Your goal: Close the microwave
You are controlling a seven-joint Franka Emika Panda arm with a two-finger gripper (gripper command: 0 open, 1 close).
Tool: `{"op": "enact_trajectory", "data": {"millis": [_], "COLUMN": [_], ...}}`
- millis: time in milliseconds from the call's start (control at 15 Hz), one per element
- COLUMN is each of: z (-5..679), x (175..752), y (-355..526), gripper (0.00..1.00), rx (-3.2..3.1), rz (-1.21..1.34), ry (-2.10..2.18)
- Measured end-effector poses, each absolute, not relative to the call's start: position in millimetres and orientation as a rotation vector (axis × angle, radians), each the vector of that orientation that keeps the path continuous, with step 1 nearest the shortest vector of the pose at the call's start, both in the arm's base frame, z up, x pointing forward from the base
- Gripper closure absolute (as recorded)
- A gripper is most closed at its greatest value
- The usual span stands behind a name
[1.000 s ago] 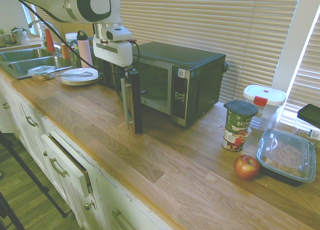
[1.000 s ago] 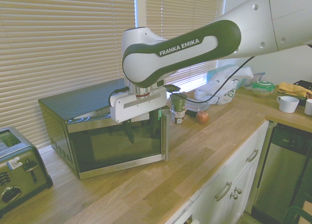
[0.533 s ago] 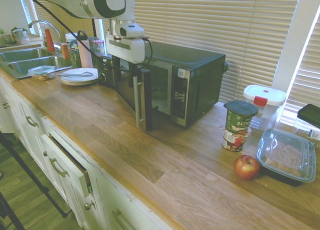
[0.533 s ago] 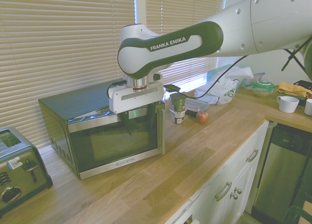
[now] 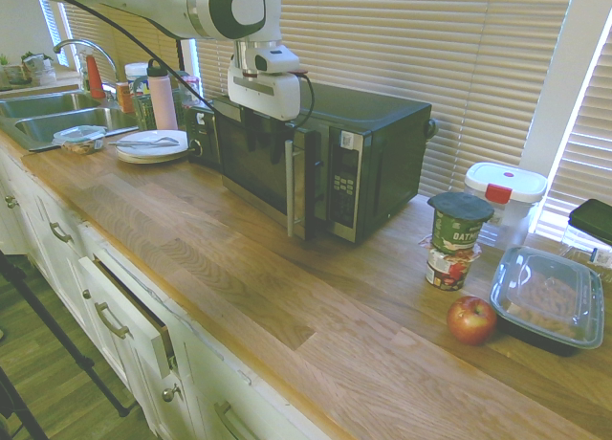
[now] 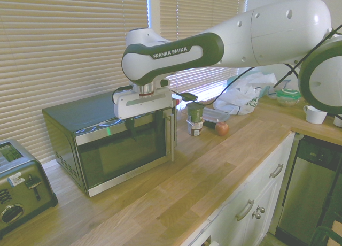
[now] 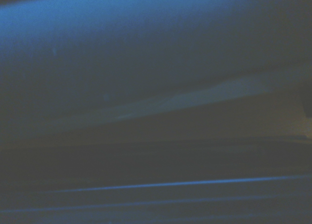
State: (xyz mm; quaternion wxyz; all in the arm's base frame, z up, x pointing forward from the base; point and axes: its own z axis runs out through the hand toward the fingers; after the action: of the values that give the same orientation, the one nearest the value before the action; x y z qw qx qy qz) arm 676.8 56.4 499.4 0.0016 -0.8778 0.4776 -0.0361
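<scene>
The microwave (image 5: 382, 139) stands on the wooden counter, a black box with a steel front, and it also shows in the second exterior view (image 6: 64, 115). Its dark glass door (image 5: 258, 167) is almost swung in; only the handle (image 5: 291, 187) edge still stands a little off the button panel (image 5: 343, 187). My gripper (image 5: 263, 139) hangs from above against the outside of the door glass (image 6: 123, 150), near its top edge, open with nothing between its fingers. The wrist view holds only a dark blue blur.
Right of the microwave are two stacked cups (image 5: 457, 239), an apple (image 5: 471, 319), a lidded food tray (image 5: 548, 301) and a white container (image 5: 504, 196). A plate (image 5: 151, 143), a bottle (image 5: 161, 91) and a sink (image 5: 48, 115) lie to the left. A toaster (image 6: 21, 187) stands beyond.
The door has swung from roughly half open to nearly shut. My gripper has moved with it, toward the microwave's front, staying against the door's outer face.
</scene>
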Motion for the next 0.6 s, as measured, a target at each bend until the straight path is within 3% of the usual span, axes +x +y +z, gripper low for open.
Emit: {"op": "enact_trajectory", "data": {"millis": [600], "z": [520.9], "x": [705.0], "y": [53.1], "gripper": [0.0], "rx": [-2.778], "rz": [-0.11], "ry": [1.504]}}
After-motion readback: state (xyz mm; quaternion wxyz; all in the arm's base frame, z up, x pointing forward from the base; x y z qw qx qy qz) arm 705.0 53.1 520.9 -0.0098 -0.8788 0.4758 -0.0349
